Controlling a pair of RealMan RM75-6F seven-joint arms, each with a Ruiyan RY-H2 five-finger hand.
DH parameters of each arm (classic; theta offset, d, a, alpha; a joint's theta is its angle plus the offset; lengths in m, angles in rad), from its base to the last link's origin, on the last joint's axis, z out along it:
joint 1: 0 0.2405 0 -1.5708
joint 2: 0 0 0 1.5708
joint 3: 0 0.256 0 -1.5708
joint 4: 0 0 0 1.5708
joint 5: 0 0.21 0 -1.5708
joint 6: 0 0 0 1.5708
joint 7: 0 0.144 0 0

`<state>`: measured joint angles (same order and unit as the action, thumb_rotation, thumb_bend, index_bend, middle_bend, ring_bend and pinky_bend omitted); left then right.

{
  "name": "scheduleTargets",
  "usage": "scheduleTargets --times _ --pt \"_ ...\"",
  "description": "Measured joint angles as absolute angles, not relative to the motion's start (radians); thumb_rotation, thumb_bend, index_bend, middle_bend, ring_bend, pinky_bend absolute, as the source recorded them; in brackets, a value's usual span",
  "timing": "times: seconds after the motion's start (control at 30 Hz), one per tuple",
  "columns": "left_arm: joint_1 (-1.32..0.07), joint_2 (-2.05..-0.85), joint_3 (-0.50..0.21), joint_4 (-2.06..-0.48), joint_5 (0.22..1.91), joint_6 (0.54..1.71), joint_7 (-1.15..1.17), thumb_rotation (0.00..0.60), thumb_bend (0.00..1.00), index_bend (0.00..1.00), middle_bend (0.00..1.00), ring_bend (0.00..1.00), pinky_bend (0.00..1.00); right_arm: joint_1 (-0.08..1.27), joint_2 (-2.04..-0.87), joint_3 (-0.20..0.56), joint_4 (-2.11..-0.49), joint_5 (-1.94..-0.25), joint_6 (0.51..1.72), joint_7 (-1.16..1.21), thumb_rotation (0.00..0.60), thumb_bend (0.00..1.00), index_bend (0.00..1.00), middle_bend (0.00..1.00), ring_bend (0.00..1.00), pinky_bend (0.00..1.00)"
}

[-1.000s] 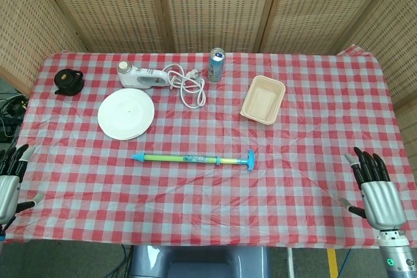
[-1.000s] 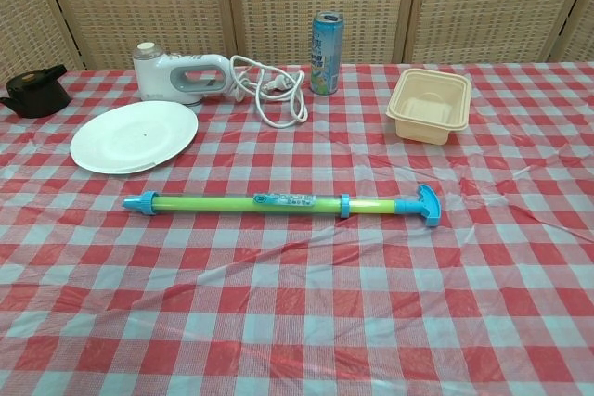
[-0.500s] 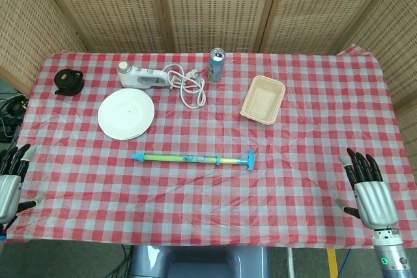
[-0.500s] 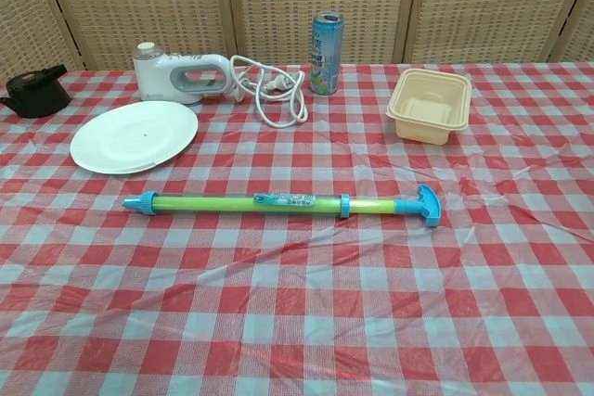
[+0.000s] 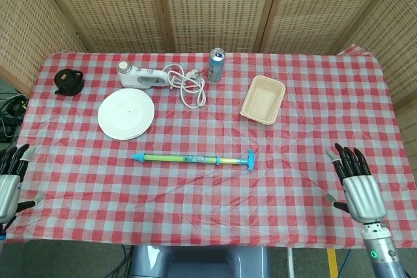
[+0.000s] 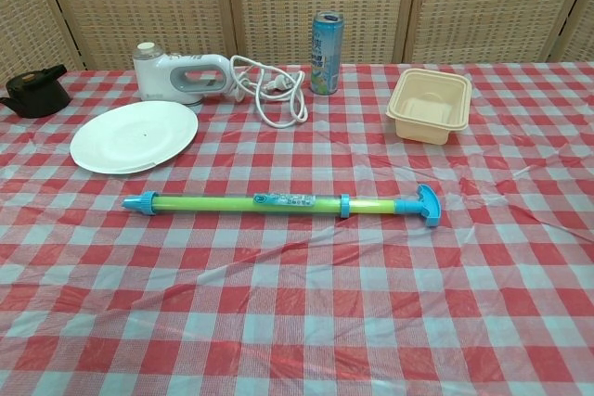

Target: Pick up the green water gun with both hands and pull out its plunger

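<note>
The green water gun lies flat across the middle of the checked table, blue nozzle to the left, blue T-shaped plunger handle to the right. My left hand hovers at the table's front left corner, fingers spread, holding nothing. My right hand is at the front right edge, fingers apart and empty, well away from the gun. The chest view shows neither hand.
Behind the gun are a white plate, a white handheld steamer with its coiled cord, a drink can and a beige food tray. A black object lies at the far left. Wicker screens stand behind the table.
My right hand has moved left and slightly forward over the table's front right edge. The left hand and the water gun have stayed put.
</note>
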<state>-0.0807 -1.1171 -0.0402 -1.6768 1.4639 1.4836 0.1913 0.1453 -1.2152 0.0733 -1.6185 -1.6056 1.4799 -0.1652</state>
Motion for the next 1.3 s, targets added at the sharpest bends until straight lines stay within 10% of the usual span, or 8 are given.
scheduleTargets --times 0.13,0.4,0.6,1.3 --pt "-0.090 -1.130 -0.045 -1.669 1.451 1.468 0.206 0.600 0.13 0.00 0.00 0.00 0.00 0.197 -1.216 0.117 -1.699 -1.582 1.432 -0.262 0.600 0.13 0.13 0.08 0.04 0.03" --pt "-0.097 -1.143 -0.056 -1.651 1.428 1.456 0.202 0.600 0.14 0.00 0.00 0.00 0.00 0.329 -1.312 0.204 -1.791 -1.480 1.309 -0.483 0.600 0.13 0.32 0.69 0.65 0.40" --pt "-0.100 -1.144 -0.067 -1.636 1.409 1.449 0.176 0.600 0.14 0.00 0.00 0.00 0.00 0.415 -1.460 0.248 -1.784 -1.368 1.255 -0.626 0.600 0.18 0.41 0.94 0.88 0.55" --pt "-0.114 -1.144 -0.074 -1.603 1.378 1.406 0.110 0.600 0.14 0.00 0.00 0.00 0.00 0.628 -1.808 0.296 -1.563 -1.000 1.149 -0.895 0.600 0.44 0.44 1.00 1.00 0.69"
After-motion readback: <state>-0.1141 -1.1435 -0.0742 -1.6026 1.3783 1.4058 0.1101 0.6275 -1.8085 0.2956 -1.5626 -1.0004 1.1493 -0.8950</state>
